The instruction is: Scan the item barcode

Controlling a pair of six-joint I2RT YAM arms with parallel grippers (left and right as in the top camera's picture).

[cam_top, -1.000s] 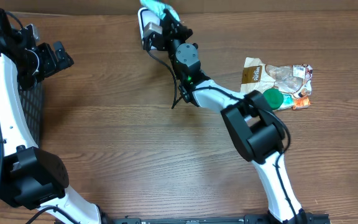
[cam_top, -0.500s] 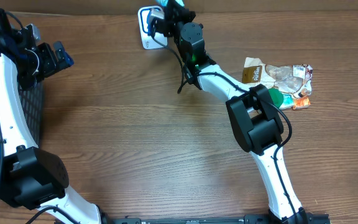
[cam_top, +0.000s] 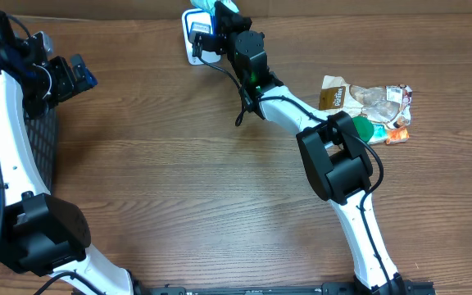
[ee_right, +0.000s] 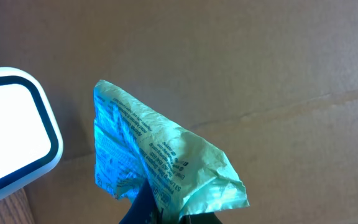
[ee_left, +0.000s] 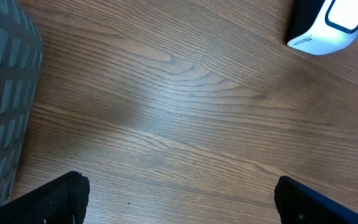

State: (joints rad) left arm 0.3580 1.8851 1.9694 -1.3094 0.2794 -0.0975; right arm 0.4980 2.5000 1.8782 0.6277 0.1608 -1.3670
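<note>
The green packet (ee_right: pixel 160 168) is pinched at its lower edge by the right hand (ee_right: pixel 166 214), whose fingers are pressed together on the crumpled film. It is held up at the far edge of the table (cam_top: pixel 179 188), just beside the white scanner (cam_top: pixel 192 37) with the blue-rimmed face. In the right wrist view it is seen against a cardboard backdrop (ee_right: pixel 260 56), with the scanner's face at the left of the frame. Small print can be made out on the packet, but no barcode is seen on the side that shows.

The step in hand is judged to be the presenting of the packet to the scanner. For this to be done well, the side bearing the code should be turned square to the scanner's window. The film should be held as flat as the pinch allows, since creases across the bars may spoil the read. The packet should be steadied just in front of the window rather than off to its side.

The left hand (cam_top: pixel 76 72) is spread wide and nothing is held in it. It hangs over bare wood near the dark basket (cam_top: pixel 46 139), well apart from the scanner. The other items (cam_top: pixel 367 105) lie heaped at the right of the table.
</note>
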